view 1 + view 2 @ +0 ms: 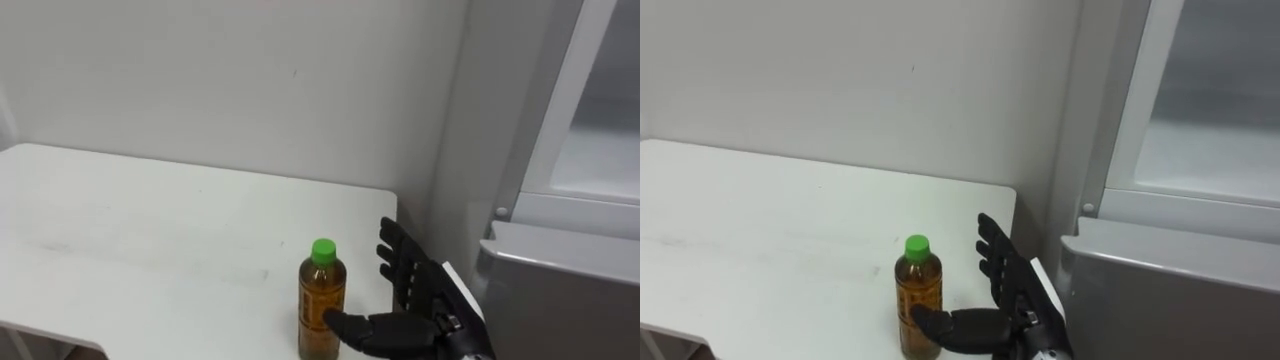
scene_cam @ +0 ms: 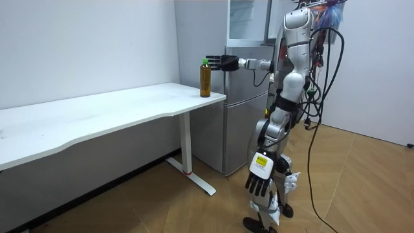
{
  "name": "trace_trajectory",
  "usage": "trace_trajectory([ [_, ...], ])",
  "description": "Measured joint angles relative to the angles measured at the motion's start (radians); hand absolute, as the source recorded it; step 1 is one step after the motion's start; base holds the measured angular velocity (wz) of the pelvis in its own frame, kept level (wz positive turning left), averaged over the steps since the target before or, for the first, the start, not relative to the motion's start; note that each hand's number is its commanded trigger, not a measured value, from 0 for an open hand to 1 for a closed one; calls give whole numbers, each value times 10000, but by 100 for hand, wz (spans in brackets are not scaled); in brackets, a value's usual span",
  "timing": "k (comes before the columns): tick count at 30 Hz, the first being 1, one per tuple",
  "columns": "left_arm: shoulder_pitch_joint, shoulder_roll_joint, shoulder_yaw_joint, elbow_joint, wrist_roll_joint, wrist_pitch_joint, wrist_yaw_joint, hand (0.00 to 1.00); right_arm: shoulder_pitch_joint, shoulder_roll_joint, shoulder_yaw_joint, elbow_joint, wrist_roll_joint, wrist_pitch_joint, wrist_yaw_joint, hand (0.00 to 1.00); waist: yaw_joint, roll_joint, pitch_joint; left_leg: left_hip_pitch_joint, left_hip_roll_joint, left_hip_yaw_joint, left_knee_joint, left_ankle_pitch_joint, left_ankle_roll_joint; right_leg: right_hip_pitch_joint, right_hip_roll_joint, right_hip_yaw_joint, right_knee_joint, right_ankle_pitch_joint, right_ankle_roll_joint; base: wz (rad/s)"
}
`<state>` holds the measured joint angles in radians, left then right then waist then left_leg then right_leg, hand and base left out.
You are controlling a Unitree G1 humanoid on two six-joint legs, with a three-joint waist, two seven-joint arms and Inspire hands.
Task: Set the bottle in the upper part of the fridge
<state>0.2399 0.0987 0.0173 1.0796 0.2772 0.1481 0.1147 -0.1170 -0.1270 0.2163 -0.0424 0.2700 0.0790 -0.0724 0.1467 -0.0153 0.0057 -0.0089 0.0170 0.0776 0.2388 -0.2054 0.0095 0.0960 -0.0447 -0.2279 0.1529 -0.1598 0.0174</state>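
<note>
Standing upright on the white bench [image 1: 150,230] near its right end, the bottle [image 1: 322,300] holds amber liquid under a green cap [image 1: 323,250]. Nothing grips it yet. The right hand [image 1: 415,295] is just beside it on the right, fingers straight and spread upward and the thumb reaching across in front of the bottle's lower part. Whether the thumb touches the bottle cannot be told.

The step in hand looks like closing the grasp. To do it well, bring the palm in until the bottle sits deep between thumb and fingers, then curl round the middle of the body, not the narrow neck, so it does not tip or slide toward the bench edge. Close evenly, because a one-sided push could topple it.

The fridge [image 1: 560,290] stands right of the bench. Its upper part appears to be open, so the lift should go straight up before swinging right. The left hand [image 2: 259,181] hangs at the robot's side, fingers relaxed.
</note>
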Motion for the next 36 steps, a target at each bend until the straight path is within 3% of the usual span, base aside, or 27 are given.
trace_trajectory([
  [11, 82, -2, 4, -373, 6, 31, 51, 0, -392, 3, 75, 1261, -25, -42, -233, 0, 41, -29, -25, 16, -91, -66, -57, 37, 50, 47, -84, -180, -7, -5, 8, 2],
  [18, 190, 7, -5, -430, 2, 36, 114, 0, -699, -33, 67, 1755, 161, -41, -477, 0, 217, -250, 58, 7, -107, -121, -68, 45, 55, 65, -93, -226, -5, -14, 23, 0],
  [22, 191, 7, -5, -426, 2, 40, 114, 0, -1156, -43, 52, 2362, 398, -41, -557, 0, 230, -328, 27, 3, -123, -167, -62, 45, 56, 78, -98, -234, -5, -14, 23, 2],
  [36, 50, -1, 14, -417, 405, 266, 104, 0, -1412, -41, -3, 2712, 327, -38, -605, 0, 346, -346, 45, -54, -143, -325, -55, 46, 54, 103, -105, -481, -8, -23, 38, 4],
])
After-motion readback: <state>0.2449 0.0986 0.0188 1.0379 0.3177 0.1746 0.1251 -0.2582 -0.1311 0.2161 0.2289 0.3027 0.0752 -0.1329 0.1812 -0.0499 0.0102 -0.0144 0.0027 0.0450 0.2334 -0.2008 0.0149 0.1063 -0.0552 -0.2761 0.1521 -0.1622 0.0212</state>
